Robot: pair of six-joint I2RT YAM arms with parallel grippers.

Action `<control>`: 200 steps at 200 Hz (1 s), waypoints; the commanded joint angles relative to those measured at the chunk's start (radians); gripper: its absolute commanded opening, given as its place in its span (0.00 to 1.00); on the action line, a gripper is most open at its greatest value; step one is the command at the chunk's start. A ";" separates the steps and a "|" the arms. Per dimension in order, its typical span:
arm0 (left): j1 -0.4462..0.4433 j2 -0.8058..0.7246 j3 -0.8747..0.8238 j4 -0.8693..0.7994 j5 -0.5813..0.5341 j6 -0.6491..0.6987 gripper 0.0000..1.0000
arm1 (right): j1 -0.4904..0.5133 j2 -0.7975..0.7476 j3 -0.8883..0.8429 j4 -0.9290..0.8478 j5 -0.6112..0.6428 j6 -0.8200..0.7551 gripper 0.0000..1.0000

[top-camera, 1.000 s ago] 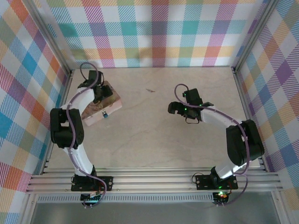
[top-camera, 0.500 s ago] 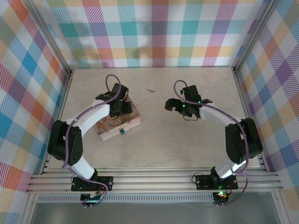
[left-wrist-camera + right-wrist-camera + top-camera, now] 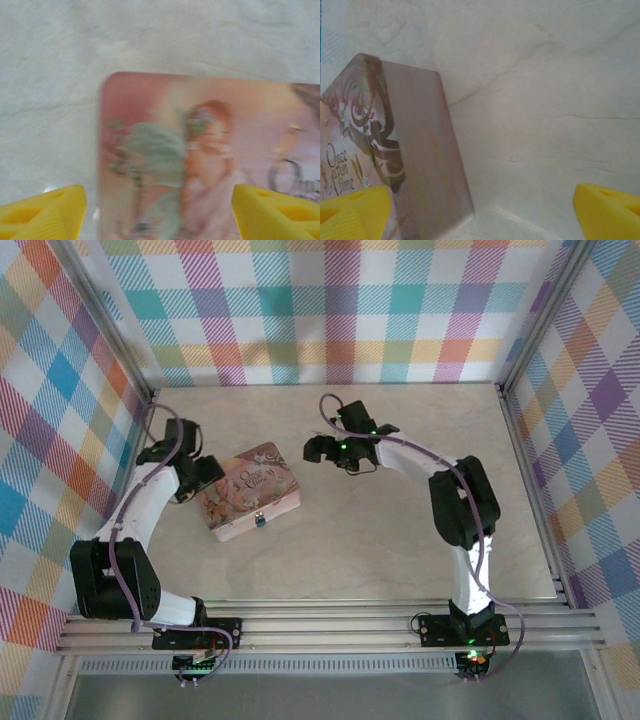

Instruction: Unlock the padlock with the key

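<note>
Your padlock (image 3: pixel 259 520) hangs small and teal at the clasp on the near long side of the pink tin (image 3: pixel 250 493), facing the arm bases; it is too small to tell whether its shackle is shut. The tin lies flat on the bench (image 3: pixel 400 540), lid up and turned at a slant, which I judge leaves the lock reachable from either side. The left tool (image 3: pixel 197 476) stands at the tin's left end, just beside it, though I cannot tell whether it touches; its wrist view has the yellow fingertips (image 3: pixel 42 210) apart, with the lid's picture beyond them and nothing clamped. That placing looks meant to steady the tin. The right tool (image 3: pixel 322 448) hangs near the tin's far right corner but clear of it; its fingertips (image 3: pixel 605 210) are spread wide over bare bench, the tin's end wall off to one side, and it grips nothing. With no key in either tool, you have not begun the unlocking.
</note>
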State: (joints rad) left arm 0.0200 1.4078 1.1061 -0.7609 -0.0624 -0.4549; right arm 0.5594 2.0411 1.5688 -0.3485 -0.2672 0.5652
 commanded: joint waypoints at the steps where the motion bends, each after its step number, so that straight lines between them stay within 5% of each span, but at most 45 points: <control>1: 0.087 -0.047 -0.063 -0.018 0.102 -0.015 0.78 | 0.013 0.063 0.100 -0.068 -0.066 0.016 0.93; 23: 0.157 -0.019 -0.101 0.016 0.227 -0.034 0.78 | 0.026 0.136 0.178 -0.072 -0.120 0.037 0.92; 85: 0.132 0.040 -0.175 0.144 0.390 -0.115 0.70 | 0.073 0.200 0.202 -0.050 -0.204 0.073 0.84; 200: -0.372 0.332 0.093 0.222 0.302 -0.281 0.69 | -0.058 -0.169 -0.319 -0.025 -0.110 0.054 0.76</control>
State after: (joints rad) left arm -0.2481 1.6276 1.1229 -0.5694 0.1944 -0.6857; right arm 0.5201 1.9335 1.3254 -0.3164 -0.3908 0.6395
